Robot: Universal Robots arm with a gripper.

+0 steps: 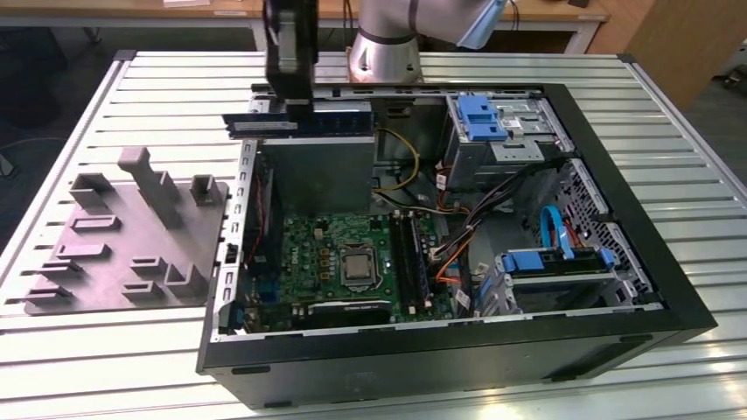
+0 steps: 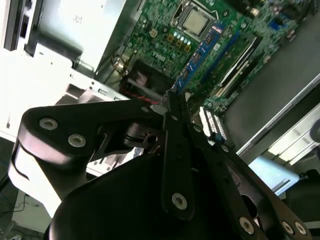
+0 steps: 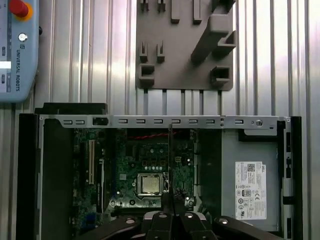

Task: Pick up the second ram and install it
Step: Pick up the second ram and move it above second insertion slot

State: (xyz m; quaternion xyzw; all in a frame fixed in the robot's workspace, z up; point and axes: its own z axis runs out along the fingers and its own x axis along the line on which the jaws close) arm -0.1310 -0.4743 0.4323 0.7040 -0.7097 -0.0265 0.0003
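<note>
Ribbed aluminium surface [image 1: 683, 122] carries open black computer case [image 1: 456, 360]; above it, black end effector [image 1: 294, 103] grasps flat dark-blue second ram [image 1: 332, 122].

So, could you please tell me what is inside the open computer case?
The green motherboard, the grey power supply, blue drive bays and loose cables. The hand holds the second ram above it. Whatever sits under the power supply is covered.

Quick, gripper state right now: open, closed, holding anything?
The gripper is closed, holding the second ram.
</note>
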